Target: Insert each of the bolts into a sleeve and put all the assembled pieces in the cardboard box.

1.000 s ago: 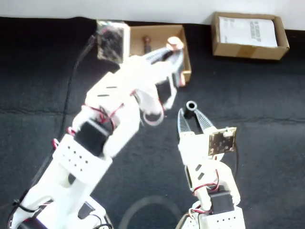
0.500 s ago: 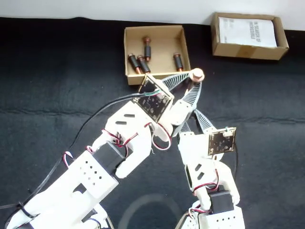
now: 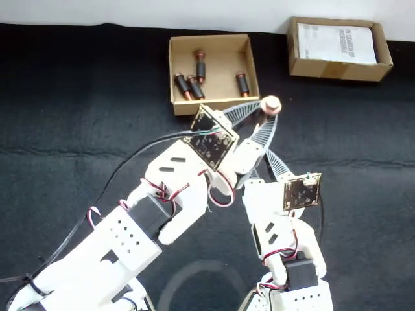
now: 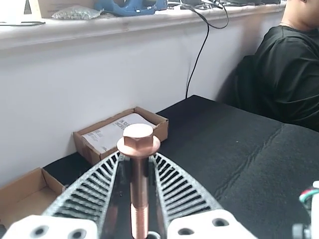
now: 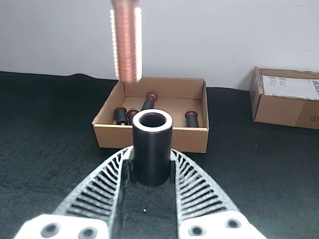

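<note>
**Desk:** What is the left arm holding?

**Operator:** My left gripper [image 4: 138, 158] pinches 1 copper bolt [image 4: 138, 174] by the shank, with a finger pressed on each side. The hex head is on top and the thread points down. From the high view I see the bolt's head [image 3: 269, 105] just off the near corner of the cardboard box [image 3: 211, 39], outside its wall.

**Desk:** And the right?

**Operator:** My right gripper [image 5: 151, 172] is clamped around 1 black sleeve [image 5: 152, 149], which stands with its open end turned up. The sleeve's base is clear of the table [image 3: 65, 129]. In the high view the left arm covers the sleeve and that gripper's fingertips, and only part of each ribbed finger [image 3: 279, 165] shows.

**Desk:** Is the bolt in the sleeve?

**Operator:** No. Through the right wrist camera I see the threaded end [image 5: 126, 45] hanging above the sleeve, apart from it and not lined up with the opening.

**Desk:** What's in the box?

**Operator:** I count 4 assembled pieces [image 3: 194, 87] lying on its floor. 3 of them sit toward one side and 1 [image 3: 242, 83] lies alone near the other wall. The same box [image 5: 149, 137] sits just behind the sleeve.

**Desk:** Anything else on the table?

**Operator:** A second box [image 3: 340, 68] stands well to the right, with a paper sheet [image 3: 337, 42] inside.
</note>
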Controlling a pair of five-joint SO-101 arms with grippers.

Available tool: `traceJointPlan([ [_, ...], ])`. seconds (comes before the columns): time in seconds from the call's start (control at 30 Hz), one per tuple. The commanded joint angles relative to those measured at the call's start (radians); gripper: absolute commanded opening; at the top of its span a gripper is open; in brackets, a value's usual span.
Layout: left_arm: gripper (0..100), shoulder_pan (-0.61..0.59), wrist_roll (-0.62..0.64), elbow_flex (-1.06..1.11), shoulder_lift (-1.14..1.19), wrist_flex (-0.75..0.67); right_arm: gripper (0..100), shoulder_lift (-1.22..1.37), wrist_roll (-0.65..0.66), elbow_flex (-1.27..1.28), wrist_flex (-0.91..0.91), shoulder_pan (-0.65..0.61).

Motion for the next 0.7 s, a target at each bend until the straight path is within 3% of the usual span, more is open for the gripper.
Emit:
traceJointPlan([
  [0.0, 1, 0.007, -0.002, 0.007, -0.031, -0.021, 0.7, 0.001, -0.011, 0.147, 0.001, 0.004],
  [0.4, 1, -0.053, 0.173, -0.024, 0.064, -0.023, 0.7, 0.001, -0.011, 0.147, 0.001, 0.004],
  [0.67, 1, -0.05, 0.181, -0.071, 0.127, -0.023, 0.7, 0.001, -0.011, 0.147, 0.001, 0.005],
])
